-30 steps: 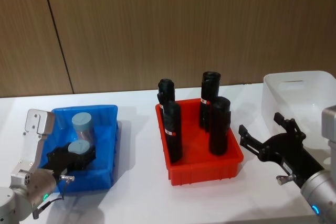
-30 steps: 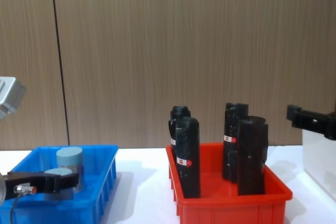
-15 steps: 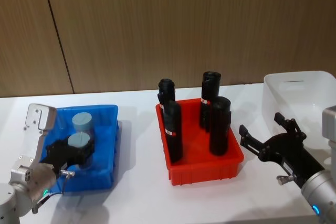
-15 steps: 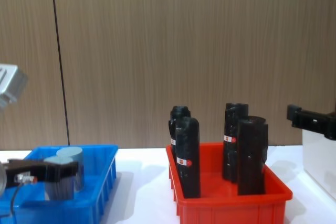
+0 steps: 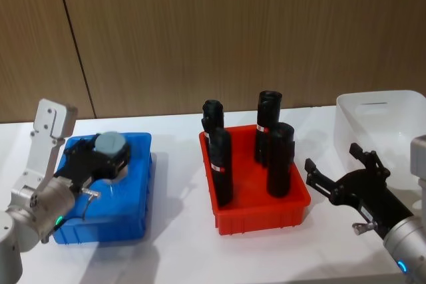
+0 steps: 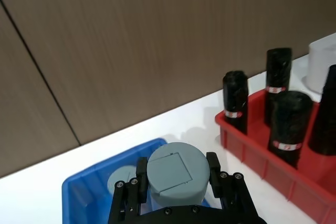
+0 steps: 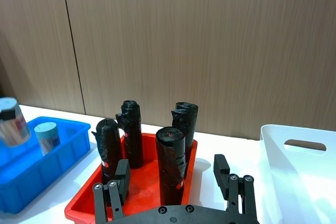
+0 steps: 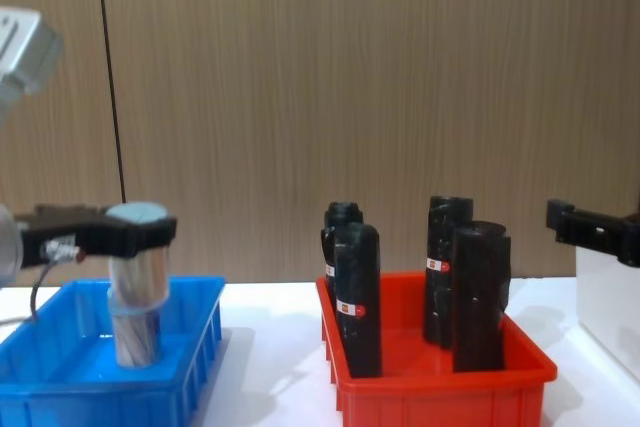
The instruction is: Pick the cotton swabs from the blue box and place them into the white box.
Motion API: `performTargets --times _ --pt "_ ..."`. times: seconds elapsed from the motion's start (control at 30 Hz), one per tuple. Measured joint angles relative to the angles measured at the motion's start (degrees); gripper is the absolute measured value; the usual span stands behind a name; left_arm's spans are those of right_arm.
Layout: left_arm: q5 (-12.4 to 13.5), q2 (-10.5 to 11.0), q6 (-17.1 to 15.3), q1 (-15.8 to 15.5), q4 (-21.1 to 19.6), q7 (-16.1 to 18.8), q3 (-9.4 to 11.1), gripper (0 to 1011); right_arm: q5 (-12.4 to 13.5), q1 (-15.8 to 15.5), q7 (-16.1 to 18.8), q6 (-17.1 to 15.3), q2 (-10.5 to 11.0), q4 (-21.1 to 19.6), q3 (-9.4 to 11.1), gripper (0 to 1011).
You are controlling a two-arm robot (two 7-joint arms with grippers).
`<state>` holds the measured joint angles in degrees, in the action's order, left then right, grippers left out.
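Since half a second ago the left gripper [image 6: 177,182] has risen: the tub of cotton swabs [image 8: 138,262] that sat low in the blue box [image 5: 106,221] now hangs over it, lid well above the rim. The fingers [image 6: 140,170] pinch that tub from either side, just under its pale lid, and it hangs upright. In the chest view its base lines up with the second tub [image 7: 46,136], which stands on the floor of the blue box, so I cannot tell whether the base has cleared the rim.

The right gripper [image 5: 331,157] hovers over the table [image 5: 180,244] between the red bin [image 5: 259,214] and the white box [image 5: 393,121], its fingers spread and holding nothing. It has not shifted across these frames. The black cylinders [image 5: 279,161] stand in the red bin, which lies between the two boxes.

As to progress, I judge the task barely begun. What shows of the white box looks bare, though its floor is partly out of sight. One tub is in hand but not yet carried anywhere, and the other waits untouched. Left to do: bring the held tub across, past the red bin and its tall cylinders, either directly or by passing it to the right gripper, set it in the white box, then go back for the second tub
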<state>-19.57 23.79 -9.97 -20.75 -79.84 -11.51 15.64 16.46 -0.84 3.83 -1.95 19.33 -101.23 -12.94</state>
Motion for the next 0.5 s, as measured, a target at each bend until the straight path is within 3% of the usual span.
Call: performTargets --times 0.3,0.5 --pt "0.1 0.7 -1.1 -0.1 -4.4 -4.8 -0.2 671 0.0 0.0 0.0 0.0 0.0 0.0 0.0 1001" --pt "-0.4 0.9 -2.8 -1.0 -6.6 -9.9 -0.2 671 0.0 0.0 0.0 0.0 0.0 0.0 0.0 1001"
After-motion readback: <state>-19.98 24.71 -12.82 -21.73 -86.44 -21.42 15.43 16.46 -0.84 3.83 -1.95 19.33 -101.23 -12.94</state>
